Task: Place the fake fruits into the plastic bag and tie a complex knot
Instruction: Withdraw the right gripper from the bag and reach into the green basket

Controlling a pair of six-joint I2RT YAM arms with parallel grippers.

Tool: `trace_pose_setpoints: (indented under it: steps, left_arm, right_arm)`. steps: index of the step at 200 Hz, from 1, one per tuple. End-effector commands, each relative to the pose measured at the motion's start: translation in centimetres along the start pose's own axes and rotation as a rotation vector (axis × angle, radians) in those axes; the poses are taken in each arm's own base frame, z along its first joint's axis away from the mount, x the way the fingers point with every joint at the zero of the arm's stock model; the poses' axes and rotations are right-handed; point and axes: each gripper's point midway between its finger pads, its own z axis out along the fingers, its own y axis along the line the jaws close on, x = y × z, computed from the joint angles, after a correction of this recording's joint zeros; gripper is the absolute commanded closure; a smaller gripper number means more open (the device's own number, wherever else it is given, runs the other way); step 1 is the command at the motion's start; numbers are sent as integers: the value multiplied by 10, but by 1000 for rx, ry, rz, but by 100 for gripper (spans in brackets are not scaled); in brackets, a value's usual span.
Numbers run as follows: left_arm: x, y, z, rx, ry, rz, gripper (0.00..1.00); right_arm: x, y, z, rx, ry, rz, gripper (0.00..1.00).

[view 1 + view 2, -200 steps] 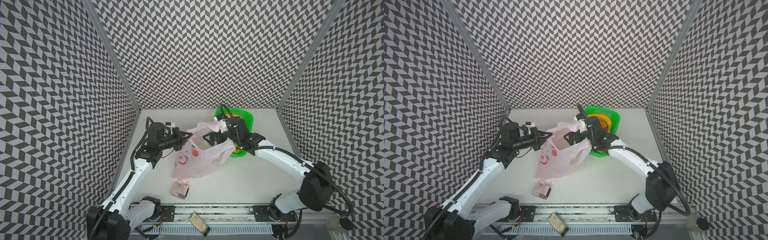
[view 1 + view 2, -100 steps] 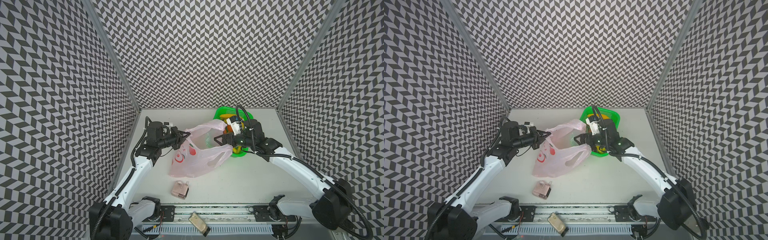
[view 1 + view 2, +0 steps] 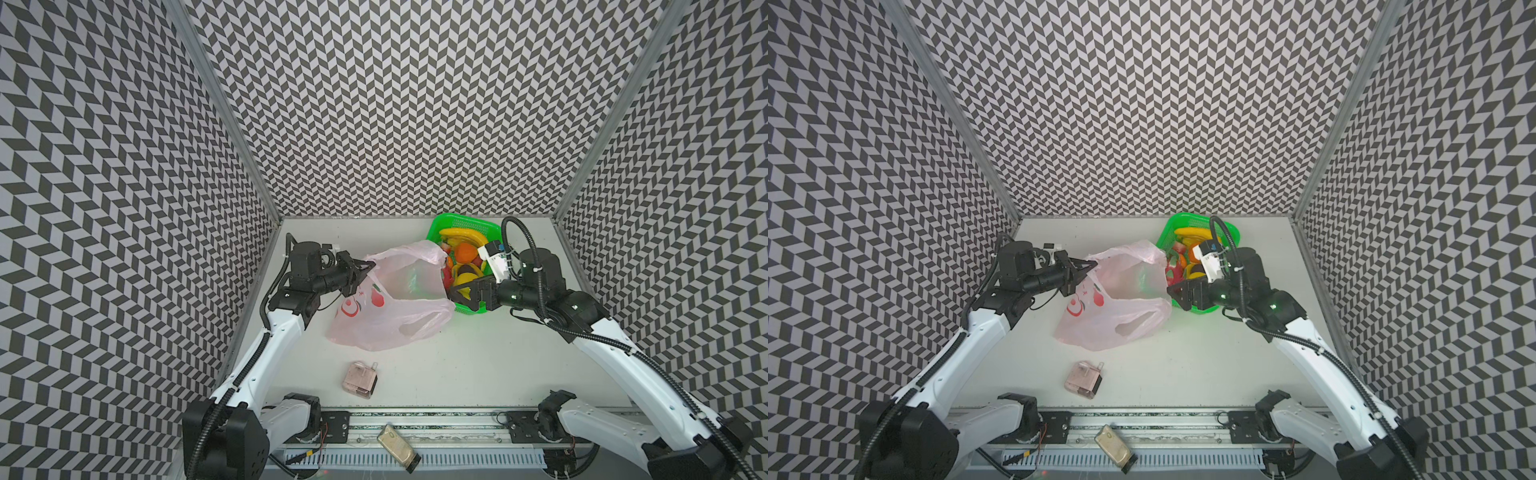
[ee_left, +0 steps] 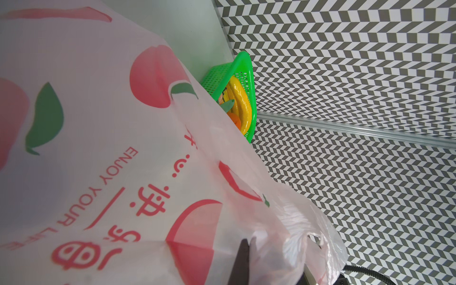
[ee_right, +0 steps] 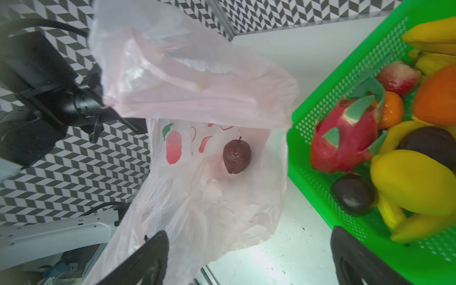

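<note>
Right arm has pulled back from the bag's far rim since a second ago and now stretches high across the front of the green basket, forearm near level. Right gripper points at the bag mouth, jaws wide apart, nothing between them. Left arm is elbow-up with a level wrist; left gripper points toward the basket, pinched together on the plastic bag rim film and lifting that side. Bag sits mid-tabletop toward the far edge, against the basket. Its long axis runs near-left to far-right, mouth gaping toward the basket, closed end near-left, free handle loop slumped flat. Film is thin, translucent, pale pink, with red fruit prints and red lettering. One dark brown fruit lies inside. The other fake fruits are piled in the basket by the far edge, right of middle: bananas, orange, dragon fruit.
</note>
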Motion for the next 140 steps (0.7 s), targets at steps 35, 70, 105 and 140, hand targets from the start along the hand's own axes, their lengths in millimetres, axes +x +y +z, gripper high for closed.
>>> trace_pose_setpoints:
  steps: [35, 70, 105, 140]
  left_arm:
    - [-1, -11, -3, 38, 8, 4, 100]
    - [-2, -10, -5, 36, 2, -1, 100]
    - [-1, -10, -6, 35, 3, 3, 100]
    - [-1, -8, -6, 32, 6, 1, 100]
  right_arm:
    - [-28, -68, 5, 259, -23, 38, 1]
    - [-44, -92, 38, 301, 4, 47, 1]
    - [-59, -126, 67, 405, 26, 63, 1]
    - [-68, -162, 91, 493, 65, 89, 1]
